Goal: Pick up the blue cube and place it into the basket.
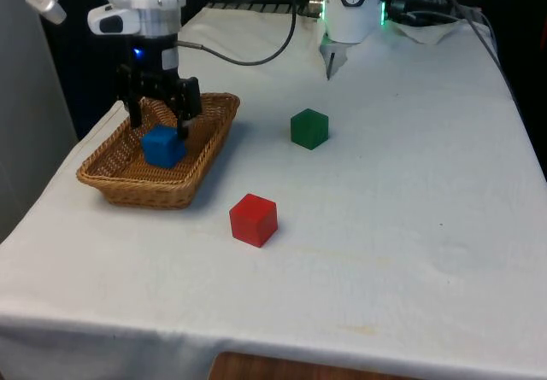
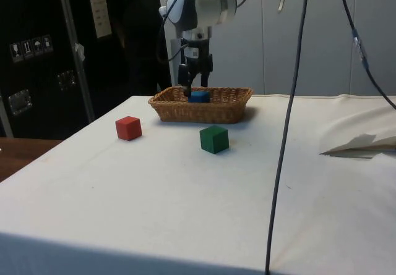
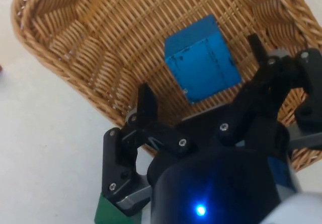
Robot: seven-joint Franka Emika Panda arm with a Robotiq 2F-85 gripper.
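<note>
**Cube down in the basket, fingers apart**

At the front view's left, I see the blue cube (image 1: 163, 147) resting inside the basket (image 1: 210, 154), released. My gripper (image 1: 160, 115) hangs just above it, fingers (image 3: 147, 104) spread wide. Rightward, the red cube (image 1: 254, 219) and green cube (image 1: 308, 129) sit well apart on the bench (image 1: 410, 226), so I judge lifting straight up is safe.

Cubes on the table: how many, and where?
3. Blue cube lies in the basket; green cube and red cube sit on the cloth outside it.

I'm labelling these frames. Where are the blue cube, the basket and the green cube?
blue cube (image 1: 162, 147): front view, its front face.
basket (image 1: 214, 149): front view, its wicker side wall.
green cube (image 2: 214, 139): side view, its front face.
</note>
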